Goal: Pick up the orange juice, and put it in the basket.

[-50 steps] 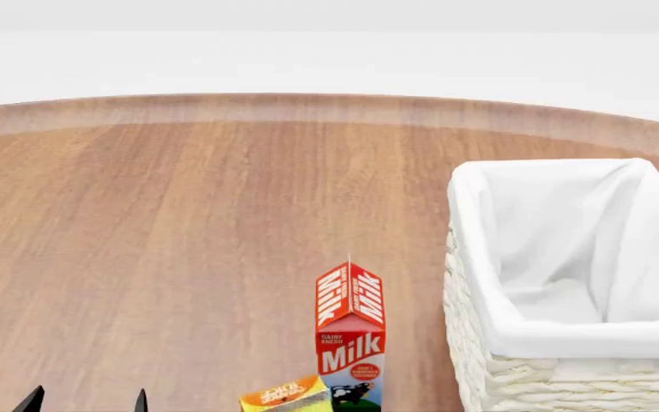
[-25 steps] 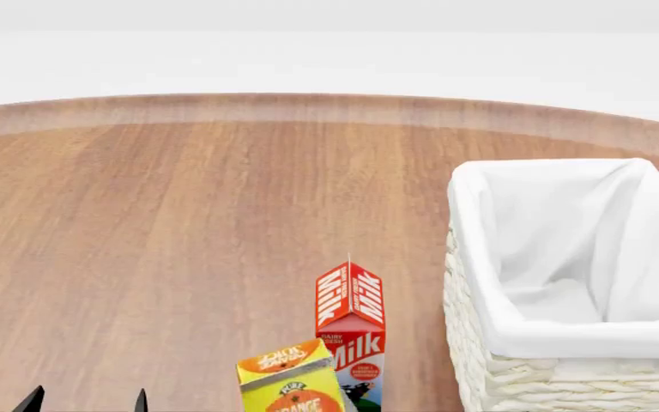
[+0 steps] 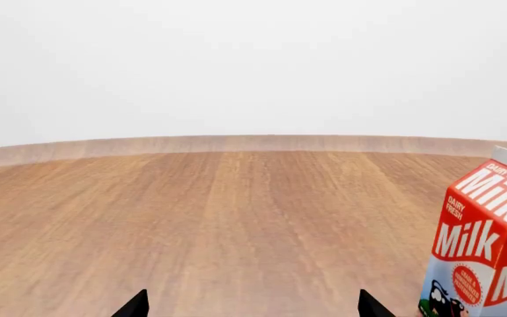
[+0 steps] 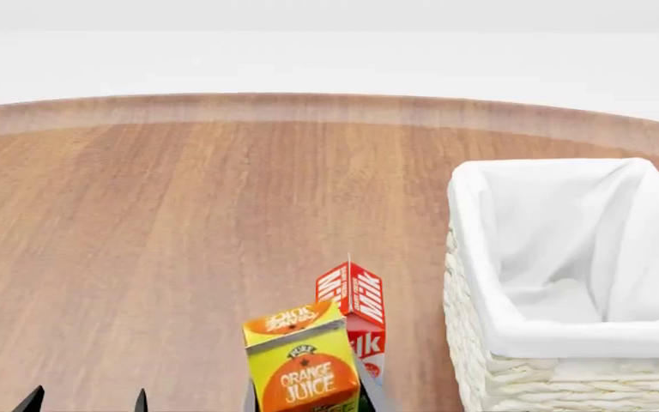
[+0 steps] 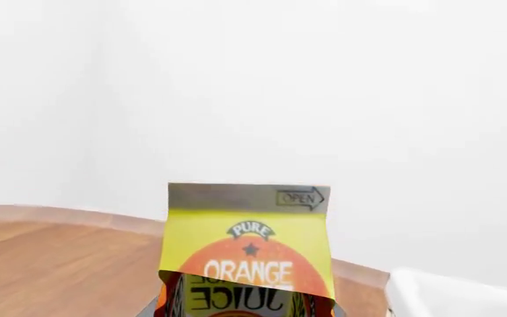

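Left wrist view first: the left gripper [image 3: 250,309] shows only two dark fingertips spread well apart with bare wood between them, so it is open and carrying nothing. The round brown wooden table [image 3: 201,211] runs out ahead of it, and the red-and-white gable-top milk carton [image 3: 482,244] stands upright at the frame's edge.

Head view: the tall yellow-green orange juice carton with its orange panel [image 4: 302,365] sits low in the frame, upright and turned a touch, partly covering the milk carton [image 4: 355,305] behind it. Its base is cut off by the frame edge, so I cannot tell from here whether it is off the table. Just to the right, near but apart, stands the large cream-white woven wicker basket with a white cloth liner [image 4: 501,378], and nothing shows inside it.

Right wrist view: the juice carton [image 5: 247,247] fills the lower centre, gable seam uppermost — right up against the camera. The right gripper's fingertips show at the bottom of the frame, on either side of the carton, but whether its jaws are clamped on the carton I cannot tell.

Handling, as a judgement: stiff paperboard, smooth printed faces, probably slippery and crushable if squeezed hard. Take it across two flat opposite sides at mid-body — not the gable — and keep it upright.
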